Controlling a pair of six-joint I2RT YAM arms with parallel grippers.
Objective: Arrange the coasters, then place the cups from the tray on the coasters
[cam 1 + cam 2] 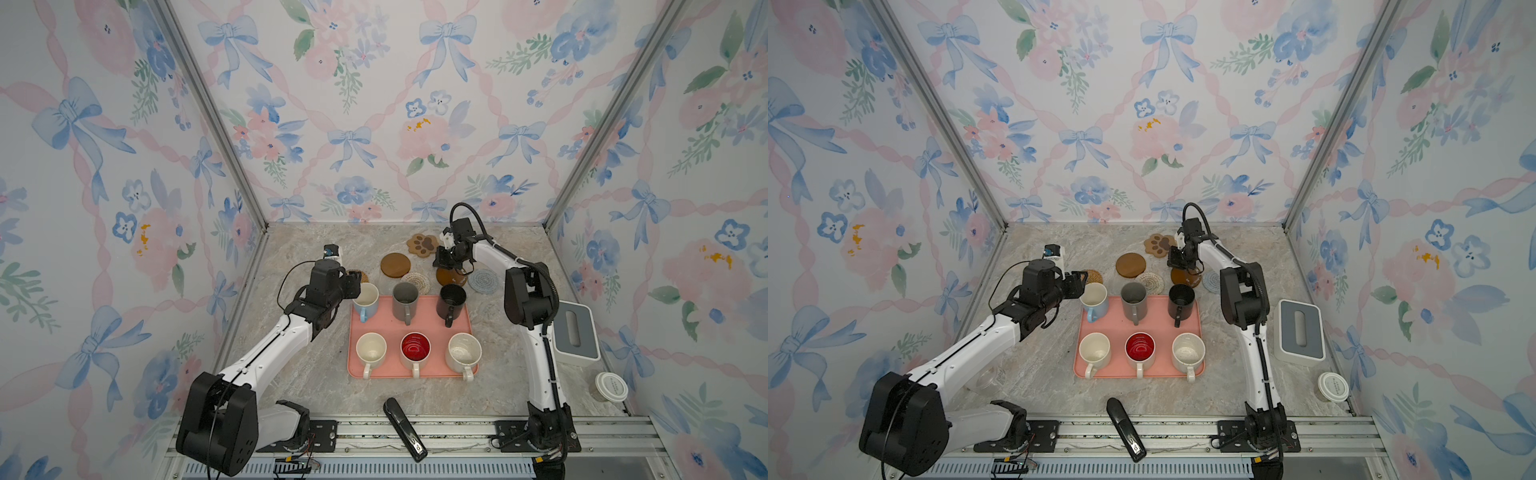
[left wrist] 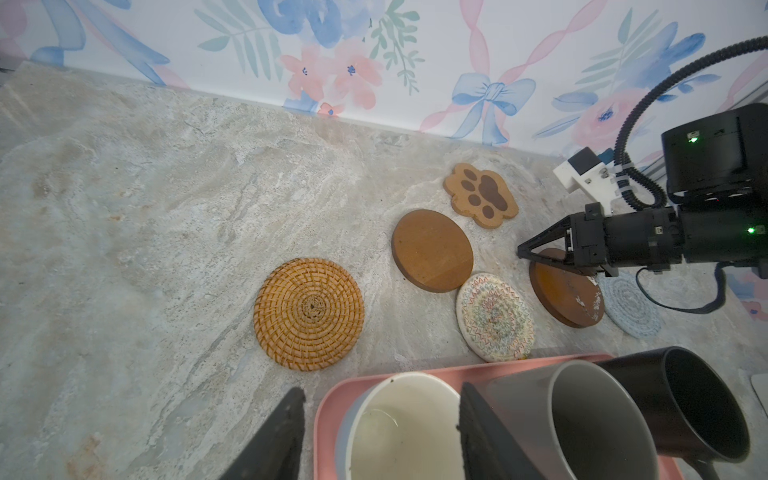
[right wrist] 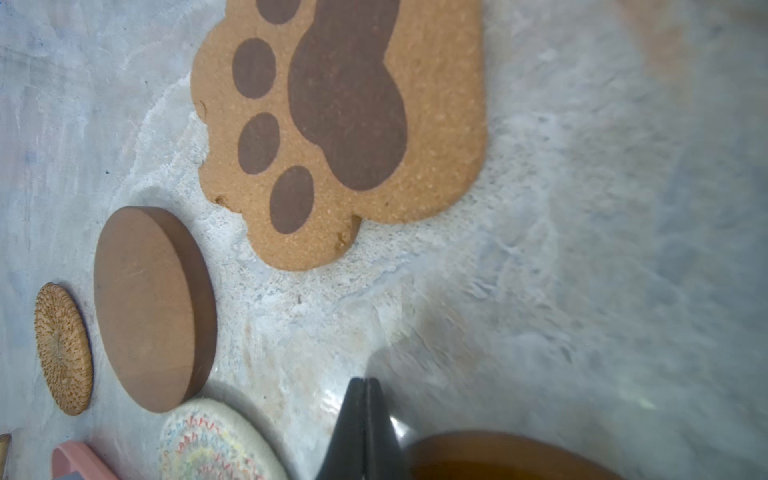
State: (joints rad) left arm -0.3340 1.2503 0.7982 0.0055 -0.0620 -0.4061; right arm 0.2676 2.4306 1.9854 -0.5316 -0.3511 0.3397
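Six mugs (image 1: 1140, 347) stand in two rows on the salmon-pink tray (image 1: 1156, 323), and the coasters (image 1: 1131, 264) lie on the table behind it. The left tool (image 1: 1079, 284) sits beside the light blue mug (image 1: 1094, 300). The right tool (image 1: 1171, 262) hangs over a partly hidden brown round coaster (image 1: 1180, 277).

Left arm (image 1: 266, 353): we see it rise from its near-left base, white forearm slanting toward the middle, black wrist bent forward.
Left gripper (image 1: 355, 283): we find it pointing toward the far side and tipped down, its dark fingers (image 2: 274, 440) standing well apart.
Right arm (image 1: 536, 357): we see it climb from its near-right base, fold at a black elbow, then reach back toward the far middle.
Right gripper (image 2: 524, 251): we find it aimed mostly down and low, its fingertips (image 3: 364, 399) pressed together.
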